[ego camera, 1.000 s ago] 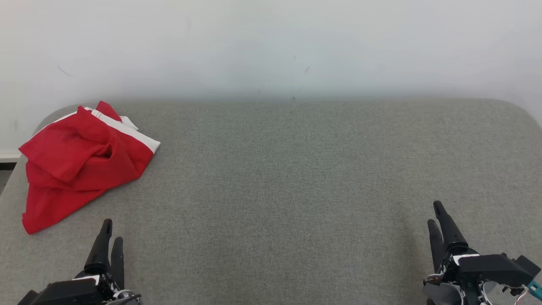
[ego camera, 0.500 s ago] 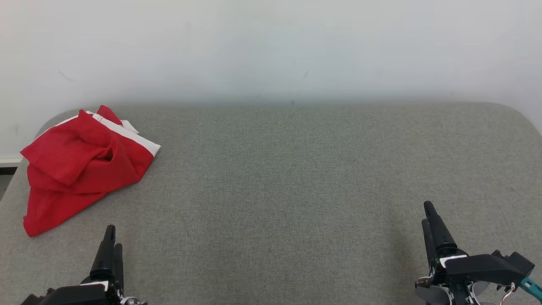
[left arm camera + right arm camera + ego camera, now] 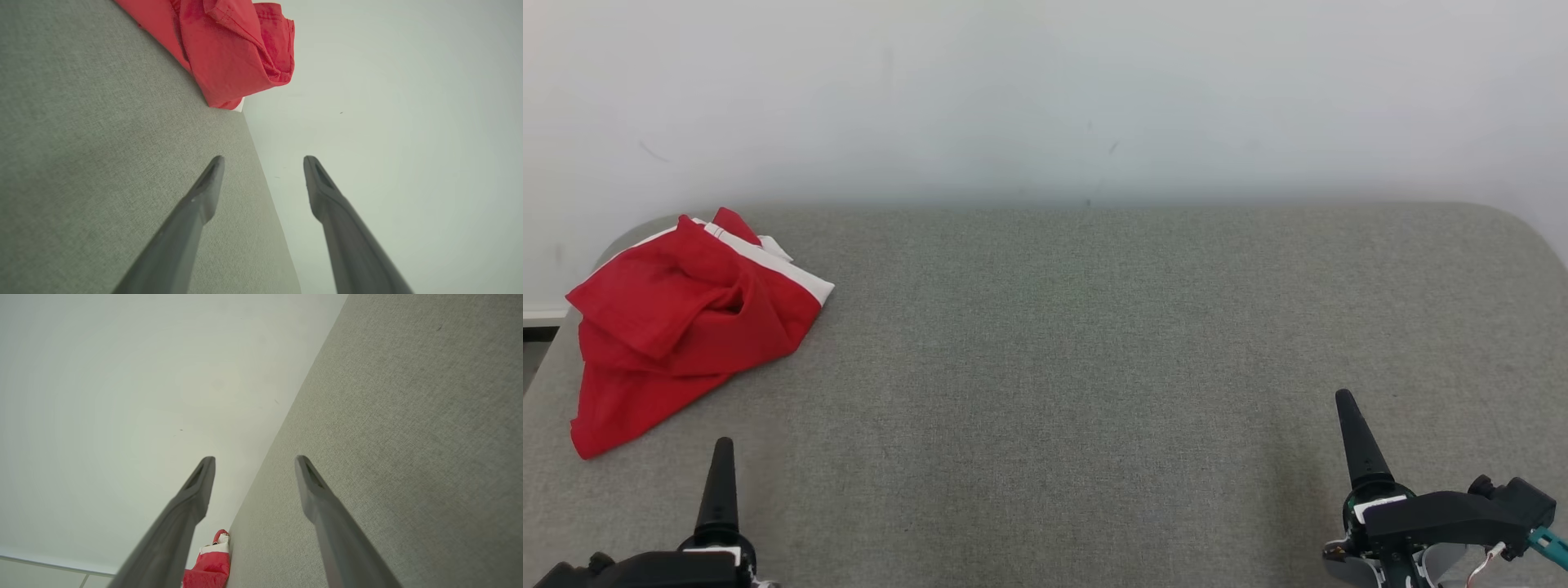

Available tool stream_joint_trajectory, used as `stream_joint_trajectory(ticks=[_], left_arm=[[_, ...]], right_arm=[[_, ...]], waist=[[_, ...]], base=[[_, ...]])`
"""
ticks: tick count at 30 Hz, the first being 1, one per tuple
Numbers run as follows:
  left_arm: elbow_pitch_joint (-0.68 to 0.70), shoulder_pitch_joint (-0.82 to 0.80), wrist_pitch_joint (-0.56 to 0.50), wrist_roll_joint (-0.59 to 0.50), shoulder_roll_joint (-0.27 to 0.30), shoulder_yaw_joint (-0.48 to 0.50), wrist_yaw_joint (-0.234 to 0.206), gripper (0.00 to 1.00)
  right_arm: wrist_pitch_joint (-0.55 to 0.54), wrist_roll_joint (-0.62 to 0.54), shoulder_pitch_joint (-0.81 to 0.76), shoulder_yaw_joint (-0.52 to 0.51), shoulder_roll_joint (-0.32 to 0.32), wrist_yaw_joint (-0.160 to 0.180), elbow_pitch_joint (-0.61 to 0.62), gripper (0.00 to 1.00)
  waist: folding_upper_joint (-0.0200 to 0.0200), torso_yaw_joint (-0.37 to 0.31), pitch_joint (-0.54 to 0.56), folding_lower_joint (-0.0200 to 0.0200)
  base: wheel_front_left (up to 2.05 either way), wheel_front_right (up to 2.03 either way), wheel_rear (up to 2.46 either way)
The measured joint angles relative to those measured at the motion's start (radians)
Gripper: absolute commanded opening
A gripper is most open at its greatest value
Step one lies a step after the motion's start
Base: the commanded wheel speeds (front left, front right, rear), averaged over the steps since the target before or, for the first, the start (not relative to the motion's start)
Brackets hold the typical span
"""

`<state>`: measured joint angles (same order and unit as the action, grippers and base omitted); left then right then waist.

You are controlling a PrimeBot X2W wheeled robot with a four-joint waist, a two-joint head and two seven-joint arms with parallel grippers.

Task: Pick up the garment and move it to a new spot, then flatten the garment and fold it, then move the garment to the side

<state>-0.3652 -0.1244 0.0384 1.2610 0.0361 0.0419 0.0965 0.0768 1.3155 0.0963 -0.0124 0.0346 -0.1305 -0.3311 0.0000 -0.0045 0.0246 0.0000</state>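
Grey cloth surface (image 3: 1094, 367): spans the head frame.
Red garment (image 3: 686, 318): crumpled, left edge of frame, above the lower-left jaws, untouched.
Left gripper (image 3: 264, 161): lower left, jaws spread, empty.
Right gripper (image 3: 253, 459): lower right, jaws spread, empty, well apart from garment.

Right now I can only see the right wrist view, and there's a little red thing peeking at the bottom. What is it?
Observer: A red garment with a white stripe, crumpled in a heap at the left end of the grey padded surface.
Operator: Is my other arm holding it?
Observer: No. The left gripper is close to the heap's nearest edge, not touching it.
Operator: Are its jaws ready?
Observer: Yes, the jaws stand open with nothing between them.
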Motion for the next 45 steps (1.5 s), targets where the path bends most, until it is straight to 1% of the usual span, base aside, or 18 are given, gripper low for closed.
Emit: stream_joint_trajectory(ticks=[5, 8, 18, 26, 29, 38, 45], left_arm=[[0.01, 0.007, 0.018, -0.096, 0.0, -0.023, -0.014, 1.0], [0.023, 0.01, 0.04, -0.211, 0.0, -0.048, -0.026, 1.0], [0.05, 0.014, 0.07, -0.44, 0.002, -0.093, -0.045, 1.0], [0.034, 0.016, 0.095, -0.613, 0.025, -0.147, -0.072, 1.0], [0.025, 0.016, 0.105, -0.677, 0.033, -0.166, -0.09, 1.0], [-0.006, 0.016, 0.113, -0.786, 0.045, -0.199, -0.129, 1.0], [-0.008, 0.015, 0.129, -0.834, 0.051, -0.217, -0.14, 1.0]], right_arm=[[0.014, -0.081, 0.0, -0.003, 0.0, 0.0, 0.002, 1.0], [0.031, -0.182, 0.001, -0.005, 0.001, 0.0, -0.006, 1.0], [0.058, -0.375, 0.007, -0.007, 0.003, 0.0, -0.026, 1.0], [0.073, -0.566, 0.019, -0.019, 0.004, 0.0, -0.056, 1.0], [0.071, -0.645, 0.022, -0.024, 0.005, 0.0, -0.056, 1.0], [0.04, -0.796, 0.02, -0.042, 0.006, 0.0, -0.039, 1.0], [0.038, -0.846, 0.019, -0.042, 0.007, 0.0, -0.028, 1.0]], waist=[[0.0, 0.0, 0.003, 0.0], [0.0, -0.002, 0.008, 0.0], [0.0, -0.004, 0.014, 0.0], [0.0, -0.008, 0.017, 0.0], [0.0, -0.01, 0.018, 0.0], [0.0, -0.011, 0.022, 0.0], [0.0, -0.011, 0.026, 0.0]], base=[[0.0, 0.0, 0.0], [0.0, 0.0, 0.0], [0.0, 0.0, 0.0], [0.0, 0.0, 0.0], [0.0, 0.0, 0.0], [0.0, 0.0, 0.0], [0.0, 0.0, 0.0]])
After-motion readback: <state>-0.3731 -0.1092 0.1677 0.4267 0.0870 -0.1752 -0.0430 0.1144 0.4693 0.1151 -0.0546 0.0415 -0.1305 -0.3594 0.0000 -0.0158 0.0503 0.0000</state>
